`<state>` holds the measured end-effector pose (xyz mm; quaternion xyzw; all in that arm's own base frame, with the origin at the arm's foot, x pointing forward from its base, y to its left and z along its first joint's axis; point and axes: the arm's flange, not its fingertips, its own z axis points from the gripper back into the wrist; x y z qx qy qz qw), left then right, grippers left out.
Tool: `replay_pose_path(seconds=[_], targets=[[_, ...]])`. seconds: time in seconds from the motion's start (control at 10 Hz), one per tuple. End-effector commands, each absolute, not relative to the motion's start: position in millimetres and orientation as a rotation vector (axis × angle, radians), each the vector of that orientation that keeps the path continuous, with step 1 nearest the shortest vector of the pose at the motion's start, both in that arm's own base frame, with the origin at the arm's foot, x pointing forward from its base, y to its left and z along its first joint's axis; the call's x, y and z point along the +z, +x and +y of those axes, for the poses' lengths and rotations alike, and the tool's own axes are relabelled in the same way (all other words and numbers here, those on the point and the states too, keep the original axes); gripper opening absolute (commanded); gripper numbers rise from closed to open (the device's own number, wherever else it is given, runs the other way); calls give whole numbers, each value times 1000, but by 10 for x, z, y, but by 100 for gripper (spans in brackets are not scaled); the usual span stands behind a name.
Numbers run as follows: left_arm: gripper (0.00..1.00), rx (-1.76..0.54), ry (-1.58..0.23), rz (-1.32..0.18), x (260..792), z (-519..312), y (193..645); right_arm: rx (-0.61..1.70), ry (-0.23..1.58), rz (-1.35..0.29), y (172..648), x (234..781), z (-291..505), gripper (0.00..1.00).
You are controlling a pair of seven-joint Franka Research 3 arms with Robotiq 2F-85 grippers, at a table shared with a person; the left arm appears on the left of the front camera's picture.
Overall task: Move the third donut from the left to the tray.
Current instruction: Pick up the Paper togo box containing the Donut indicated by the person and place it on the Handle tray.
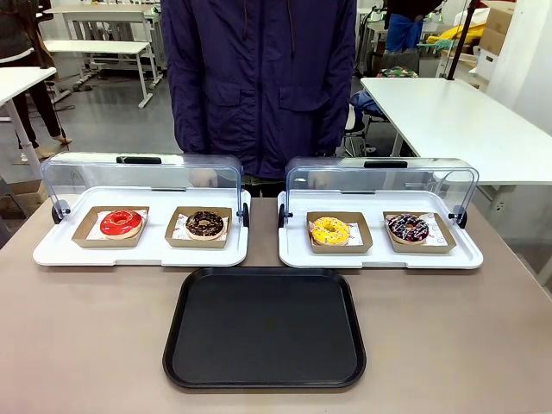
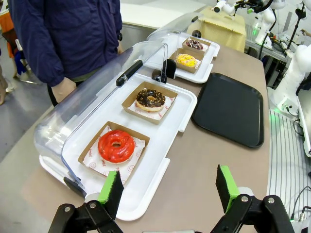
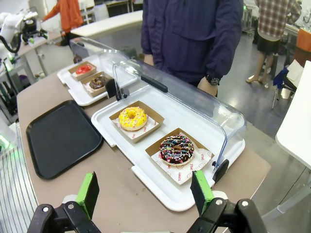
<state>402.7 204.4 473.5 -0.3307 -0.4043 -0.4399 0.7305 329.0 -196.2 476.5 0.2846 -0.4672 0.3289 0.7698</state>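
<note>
Front view: yellow donut (image 1: pixel 330 230) near its white tray's (image 1: pixel 379 260) front edge, lid (image 1: pixel 379 178) open; black tray (image 1: pixel 264 371) just beside. Left gripper (image 2: pixel 170 187) and right gripper (image 3: pixel 145 188) gape open.

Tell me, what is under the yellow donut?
The yellow donut sits on white paper inside a shallow brown cardboard holder, which rests on a white tray. The paper beneath the donut itself is covered, so its print there cannot be seen.
</note>
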Motion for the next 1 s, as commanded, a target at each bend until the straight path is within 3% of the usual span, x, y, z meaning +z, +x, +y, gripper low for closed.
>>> replay_pose_path(seconds=[0.0,0.9], targets=[[100,-982,-734,-898,4759,2050,4015,729,613,-1048,3336,4786,-1983,100],[100,-982,-734,-898,4759,2050,4015,729,613,-1048,3336,4786,-1983,100]])
